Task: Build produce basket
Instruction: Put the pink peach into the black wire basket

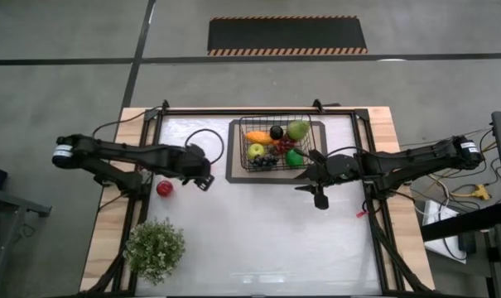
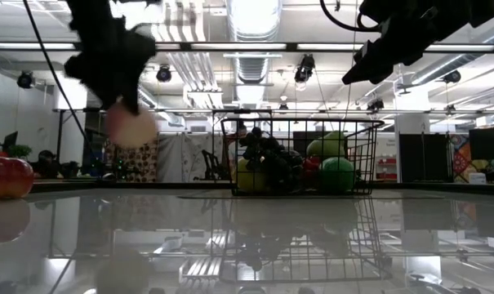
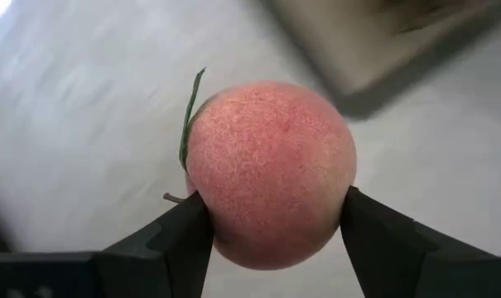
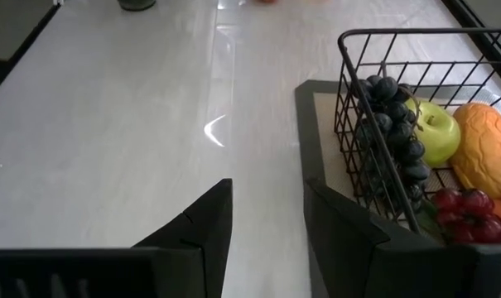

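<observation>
My left gripper (image 1: 205,179) is shut on a pink peach (image 3: 267,170), left of the black wire basket (image 1: 275,145). The peach hangs above the table in the low view (image 2: 132,126). The basket stands on a dark mat (image 1: 233,170) at the far middle of the table. It holds green apples (image 1: 298,130), an orange mango (image 1: 257,136), a dark plum (image 1: 276,132), and red and dark grapes (image 1: 264,162). A red apple (image 1: 164,188) rests on the table near my left gripper. My right gripper (image 1: 313,193) is open and empty, just off the basket's near right corner (image 4: 349,50). My left gripper pinches the peach between its two fingers, one finger (image 3: 184,236) on the side by the stem and leaf, the other (image 3: 374,240) on the opposite side (image 3: 337,194). The peach is lifted clear of the table (image 2: 132,126).
A bushy green potted plant (image 1: 155,248) stands at the table's near left corner. Bare white tabletop (image 1: 258,232) lies in front of the basket. Wooden rails and arm mounts run along both side edges (image 1: 109,215).
</observation>
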You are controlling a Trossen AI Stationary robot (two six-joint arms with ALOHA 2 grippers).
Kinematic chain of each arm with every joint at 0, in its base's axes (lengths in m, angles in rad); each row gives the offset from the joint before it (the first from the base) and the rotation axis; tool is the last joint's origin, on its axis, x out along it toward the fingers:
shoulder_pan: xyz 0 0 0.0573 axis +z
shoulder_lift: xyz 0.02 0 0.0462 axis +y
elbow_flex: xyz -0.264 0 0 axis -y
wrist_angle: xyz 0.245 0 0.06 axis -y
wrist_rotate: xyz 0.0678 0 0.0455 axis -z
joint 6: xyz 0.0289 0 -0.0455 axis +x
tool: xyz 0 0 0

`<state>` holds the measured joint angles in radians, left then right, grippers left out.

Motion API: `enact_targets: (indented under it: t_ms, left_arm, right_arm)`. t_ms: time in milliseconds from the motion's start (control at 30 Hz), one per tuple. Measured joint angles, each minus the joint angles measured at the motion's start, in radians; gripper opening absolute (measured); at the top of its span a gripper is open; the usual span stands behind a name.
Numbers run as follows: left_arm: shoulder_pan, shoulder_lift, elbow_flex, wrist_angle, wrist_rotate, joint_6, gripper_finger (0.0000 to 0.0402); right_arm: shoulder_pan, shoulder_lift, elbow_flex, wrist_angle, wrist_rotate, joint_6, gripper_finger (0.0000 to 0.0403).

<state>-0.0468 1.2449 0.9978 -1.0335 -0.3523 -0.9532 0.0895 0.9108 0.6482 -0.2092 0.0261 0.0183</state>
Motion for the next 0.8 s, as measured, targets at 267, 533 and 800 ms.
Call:
enact_targets:
  t_ms: [267,533,800]
  left_arm:
    - [-0.137,0.018,0.162,0.279,-0.091,0.397,0.0215]
    - [-0.197,0.187,0.312,0.452,-0.2,0.775,0.0215]
    - [-0.189,0.396,0.53,0.433,-0.24,1.155,0.0215]
  right_arm:
    - [0.0,-0.02,-0.015,-0.004,0.0,-0.02,0.0141]
    - [0.0,-0.084,-0.018,-0.075,0.0,0.001,0.0132]
    - [0.0,-0.189,-0.068,-0.067,0.0,0.005,0.0134]
